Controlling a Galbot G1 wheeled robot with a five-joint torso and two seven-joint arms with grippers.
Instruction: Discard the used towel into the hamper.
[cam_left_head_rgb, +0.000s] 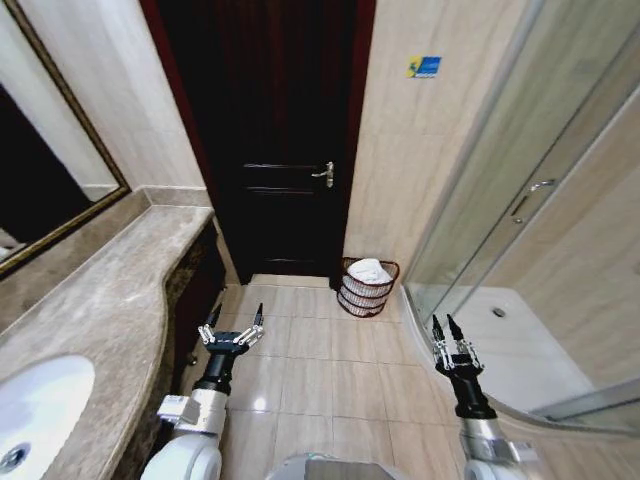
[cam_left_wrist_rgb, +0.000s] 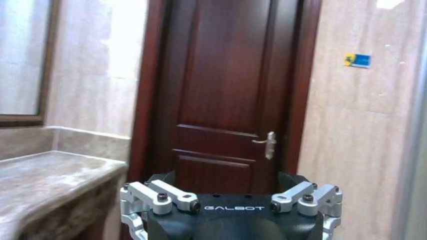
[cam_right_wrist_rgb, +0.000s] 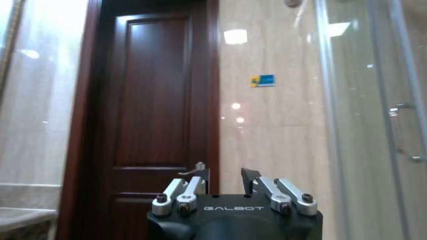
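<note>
White towel (cam_left_head_rgb: 370, 269) sits in the hamper (cam_left_head_rgb: 366, 293) by the door (cam_left_head_rgb: 268, 140), well ahead; my left gripper (cam_left_head_rgb: 234, 318) is spread wide, my right gripper (cam_left_head_rgb: 447, 327) nearly closed, both empty over the floor, so I judge best keep clear.

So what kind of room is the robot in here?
A bathroom, most likely: a stone vanity counter with a white sink, a glass shower enclosure, and a hamper by the door.
</note>
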